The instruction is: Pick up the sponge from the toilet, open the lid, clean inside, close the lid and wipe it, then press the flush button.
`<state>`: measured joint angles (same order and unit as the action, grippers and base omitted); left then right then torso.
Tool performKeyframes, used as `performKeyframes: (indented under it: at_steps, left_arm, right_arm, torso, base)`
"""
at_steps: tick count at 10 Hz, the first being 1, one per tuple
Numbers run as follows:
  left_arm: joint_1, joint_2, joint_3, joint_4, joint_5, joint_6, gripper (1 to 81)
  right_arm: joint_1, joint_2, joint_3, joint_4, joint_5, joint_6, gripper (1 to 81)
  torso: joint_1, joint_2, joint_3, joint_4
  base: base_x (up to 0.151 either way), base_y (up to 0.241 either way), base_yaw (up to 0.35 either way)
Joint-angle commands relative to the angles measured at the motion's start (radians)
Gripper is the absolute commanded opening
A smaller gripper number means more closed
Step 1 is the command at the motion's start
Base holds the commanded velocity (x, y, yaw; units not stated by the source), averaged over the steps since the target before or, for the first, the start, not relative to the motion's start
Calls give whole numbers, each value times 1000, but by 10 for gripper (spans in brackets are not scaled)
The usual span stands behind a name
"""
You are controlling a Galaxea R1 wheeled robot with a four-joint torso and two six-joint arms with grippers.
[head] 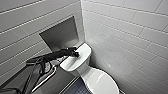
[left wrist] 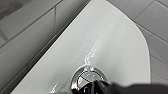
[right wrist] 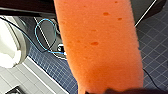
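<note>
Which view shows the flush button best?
The left wrist view: the flush button sits close, chrome-rimmed, on the tank top. In the head view the left gripper covers it; the right wrist view faces the sponge.

The sponge (right wrist: 100,45) looms orange and pitted — behind it blue floor tiles (right wrist: 155,50) and a looped blue cable (right wrist: 36,31).
</note>
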<state>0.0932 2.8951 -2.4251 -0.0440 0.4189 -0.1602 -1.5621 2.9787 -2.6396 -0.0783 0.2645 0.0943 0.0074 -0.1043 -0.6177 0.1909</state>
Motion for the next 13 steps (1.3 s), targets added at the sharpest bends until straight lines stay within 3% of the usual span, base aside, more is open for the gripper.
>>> performKeyframes:
  at_steps: [1, 8, 13]
  left_arm:
    - [-154, 4, -58, 48, 17, 2, 10]
    - [-77, 98, -173, 119, 9, 2, 10]
    - [-105, 104, -177, 107, 17, 2, 10]
  right_arm:
    - [-33, 7, 11, -15, -73, -2, 10]
    - [-37, 7, 14, -15, -73, -2, 10]
    - [-34, 9, 14, -15, -73, -2, 10]
  torso:
    - [0, 0, 0, 0]
    - [0, 0, 0, 0]
    - [0, 0, 0, 0]
  base:
    - [0, 0, 0]
    - [0, 0, 0]
    - [0, 0, 0]
